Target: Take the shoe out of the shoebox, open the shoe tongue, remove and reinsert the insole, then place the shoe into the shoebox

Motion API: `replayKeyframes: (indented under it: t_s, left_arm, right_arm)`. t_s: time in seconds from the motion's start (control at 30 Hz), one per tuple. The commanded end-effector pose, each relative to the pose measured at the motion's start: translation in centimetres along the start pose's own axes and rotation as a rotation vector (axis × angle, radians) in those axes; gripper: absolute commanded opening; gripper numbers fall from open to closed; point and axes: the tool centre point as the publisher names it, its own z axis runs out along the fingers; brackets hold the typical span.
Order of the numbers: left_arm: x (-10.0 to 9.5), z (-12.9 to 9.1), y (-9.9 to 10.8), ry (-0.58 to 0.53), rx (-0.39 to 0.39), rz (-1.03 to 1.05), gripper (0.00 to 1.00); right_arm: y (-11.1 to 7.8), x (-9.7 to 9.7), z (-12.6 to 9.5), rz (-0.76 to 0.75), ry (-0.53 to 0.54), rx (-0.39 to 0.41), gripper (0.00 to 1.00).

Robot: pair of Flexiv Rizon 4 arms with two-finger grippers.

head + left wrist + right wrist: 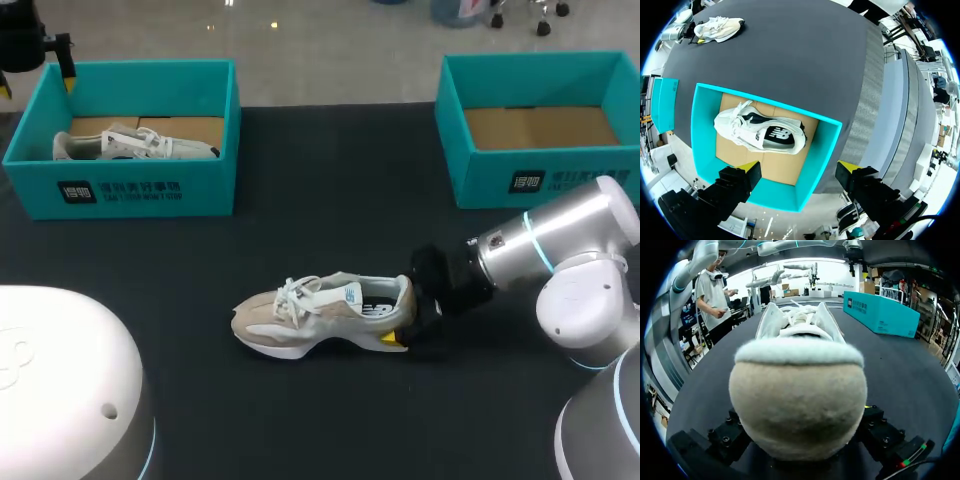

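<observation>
Step in hand: shoe is out of its box, tongue not yet opened. The beige shoe [320, 315] stands on its sole near the middle of the desk [330, 420]. Its long axis runs across the desk, toe to my left, heel to my right.

The right hand [390, 326] is clamped on the heel. The left hand [799, 167] is spread and empty above the shoebox [820, 152] holding a white shoe [760, 132].

Next, likely: left hand crosses over and lifts the tongue.

The loose shoe [320, 318] is showing beige over a white sole, with white laces and a blue side mark — its collar is looking white. The fingertips [393, 339] of my right gripper [398, 322] are glowing yellow. The left shoebox [205, 185] and right shoebox [480, 175] are showing teal with brown floors on the black table [330, 190] — the boxed shoe [760, 132] is wearing white and black.
</observation>
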Motion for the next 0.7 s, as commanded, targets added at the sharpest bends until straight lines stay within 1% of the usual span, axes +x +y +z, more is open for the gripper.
replayKeyframes:
  t_s: [0.03,0.7]
  left_arm:
    - [0.03,-0.06,-0.08,0.001,-0.001,0.000,1.00]
    - [0.03,-0.06,-0.08,0.001,-0.001,0.000,1.00]
  right_arm:
    - [-0.46,0.28,0.39,0.013,-0.015,0.017,0.00]
    - [-0.46,0.28,0.39,0.013,-0.015,0.017,0.00]
